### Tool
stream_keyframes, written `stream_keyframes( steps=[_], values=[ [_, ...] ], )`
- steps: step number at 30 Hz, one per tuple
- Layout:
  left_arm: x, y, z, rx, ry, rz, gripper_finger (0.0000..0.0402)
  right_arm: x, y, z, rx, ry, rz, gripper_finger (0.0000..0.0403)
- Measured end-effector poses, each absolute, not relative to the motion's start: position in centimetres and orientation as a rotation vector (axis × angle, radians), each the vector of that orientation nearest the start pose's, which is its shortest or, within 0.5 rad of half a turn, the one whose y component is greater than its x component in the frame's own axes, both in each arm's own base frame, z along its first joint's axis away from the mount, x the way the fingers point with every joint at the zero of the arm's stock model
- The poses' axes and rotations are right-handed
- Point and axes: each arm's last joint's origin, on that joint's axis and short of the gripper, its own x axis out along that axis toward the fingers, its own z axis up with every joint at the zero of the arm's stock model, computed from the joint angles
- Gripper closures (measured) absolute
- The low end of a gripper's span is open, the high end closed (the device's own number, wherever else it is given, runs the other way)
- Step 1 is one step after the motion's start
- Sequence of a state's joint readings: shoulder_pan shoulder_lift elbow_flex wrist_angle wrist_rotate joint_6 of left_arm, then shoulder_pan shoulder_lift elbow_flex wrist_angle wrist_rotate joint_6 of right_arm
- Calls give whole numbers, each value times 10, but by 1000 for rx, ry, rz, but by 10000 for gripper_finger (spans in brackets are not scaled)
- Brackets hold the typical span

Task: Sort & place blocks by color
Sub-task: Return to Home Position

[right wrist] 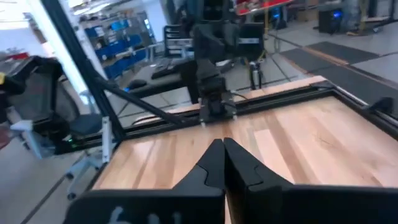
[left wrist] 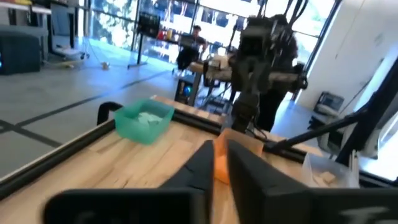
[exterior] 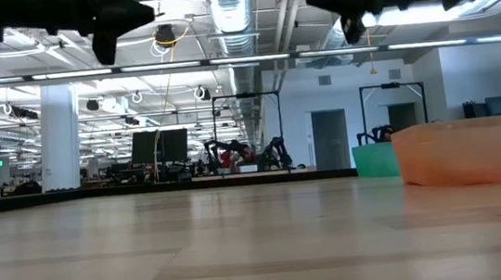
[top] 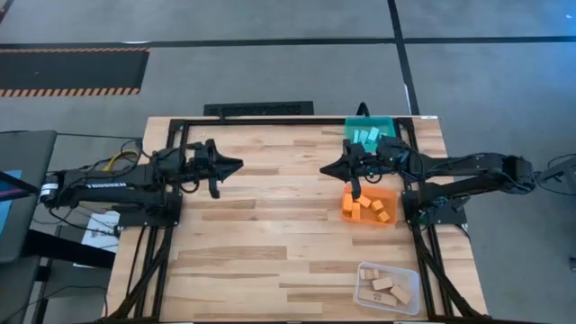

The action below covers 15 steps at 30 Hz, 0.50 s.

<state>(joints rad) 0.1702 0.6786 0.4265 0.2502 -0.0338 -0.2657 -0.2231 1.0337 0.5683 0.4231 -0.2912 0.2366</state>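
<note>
Cyan blocks (top: 367, 137) in teal bin (top: 349, 126), 1 o'clock; orange blocks (top: 367, 207) in orange bin (top: 343, 214), 3 o'clock; tan blocks (top: 389, 286) in clear bin (top: 412, 274), 4 o'clock. Left gripper (top: 236, 165), 10 o'clock, right gripper (top: 326, 169), 1 o'clock: pinched closed, empty. Step judged: sorting done, homing. Next: retract both arms clear of bins

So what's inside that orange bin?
Several orange blocks lie loose in the orange bin. Dark hardware on the right arm overhangs one corner of the bin, so anything beneath it is hidden.
</note>
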Motion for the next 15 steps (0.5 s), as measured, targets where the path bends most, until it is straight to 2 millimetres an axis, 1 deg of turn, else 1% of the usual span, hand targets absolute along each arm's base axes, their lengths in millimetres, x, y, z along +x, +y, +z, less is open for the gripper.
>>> stream_keyframes(
  steps=[2,9,15],
  values=[
    [153,28,261,-264,-54,203,392,219,-42,260,255,52,58,394],
    [129,27,245,-248,-120,222,400,212,-40,232,266,115,51,398],
    [115,24,223,-273,-162,217,401,202,-37,216,265,19,64,400]
  ],
)
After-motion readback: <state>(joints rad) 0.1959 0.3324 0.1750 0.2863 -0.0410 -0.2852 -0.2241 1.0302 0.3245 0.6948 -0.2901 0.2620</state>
